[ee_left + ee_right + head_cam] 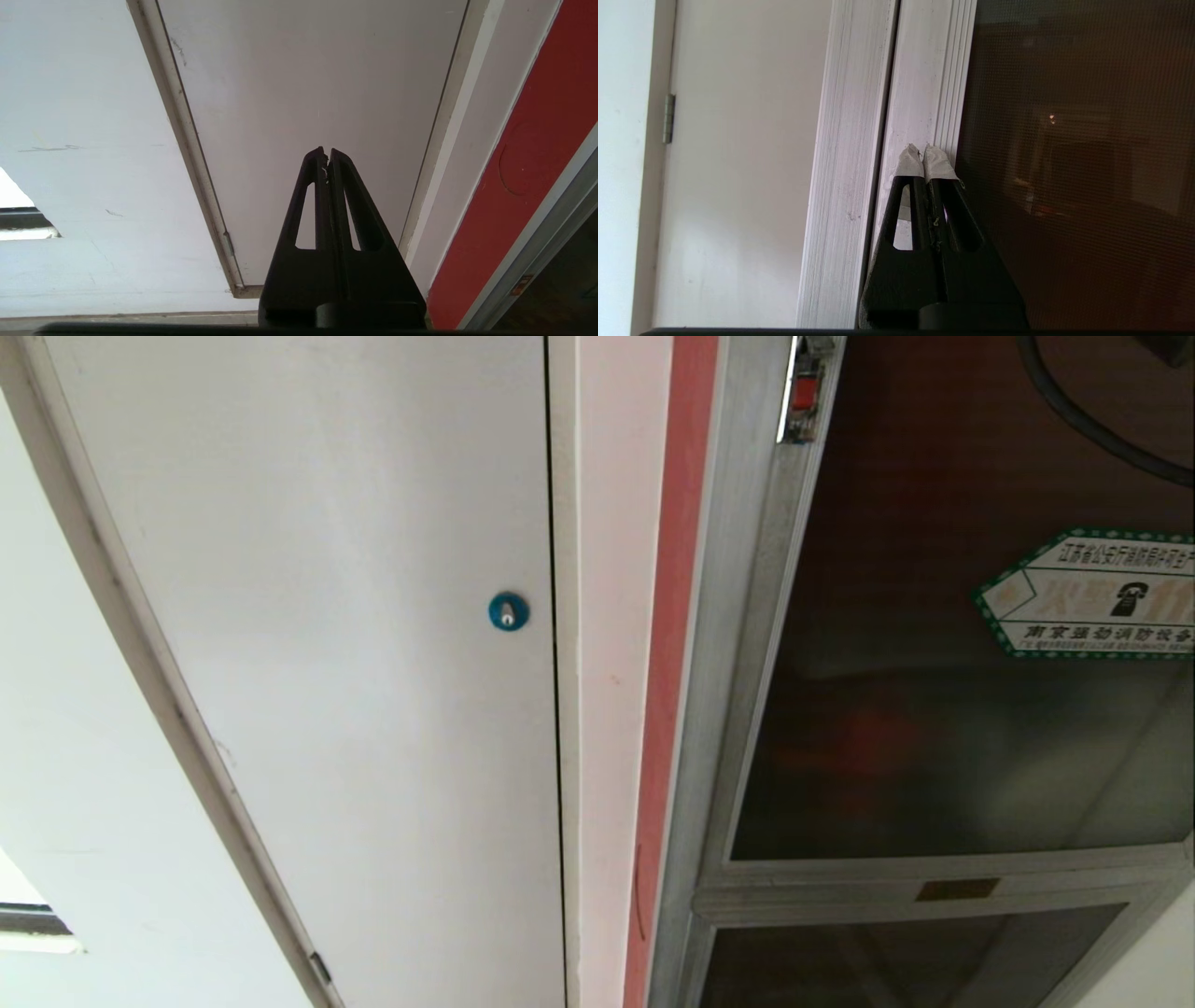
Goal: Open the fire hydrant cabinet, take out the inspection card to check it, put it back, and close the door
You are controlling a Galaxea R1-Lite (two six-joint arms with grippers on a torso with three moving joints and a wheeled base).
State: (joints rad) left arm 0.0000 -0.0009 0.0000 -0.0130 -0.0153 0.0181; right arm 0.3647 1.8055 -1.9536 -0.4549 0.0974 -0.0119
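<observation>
Aluminium frame fills my right wrist view: the right pincer (923,151), its taped tips pressed together and holding nothing, points at the silver upright of the door (1064,163), seemingly at or just off the metal; contact I cannot confirm. Dark tinted glass lies just to one side of the tips, a seam and a second silver upright just to the other, and which strip is door and which is fixed frame I cannot say for sure. Frame's long axis runs straight up and down past the tips, so I judge the coming move turns on finding that seam edge, with the right arm plainly the nearer one. Head view shows the fire hydrant cabinet (738,663) on the right, its door shut, the arrow sticker (1092,593) cut off at the picture's edge, a small latch-like fitting (805,397) high on the frame, and the lower glass door (887,957) beneath. Only a bit of the right arm shows in that view. Left pincer (327,154) is also closed and empty, facing the plain white door (355,616) with its blue lock (508,611), well apart from the work. Inspection card: not visible; behind the glass I make out only a reddish blur.
</observation>
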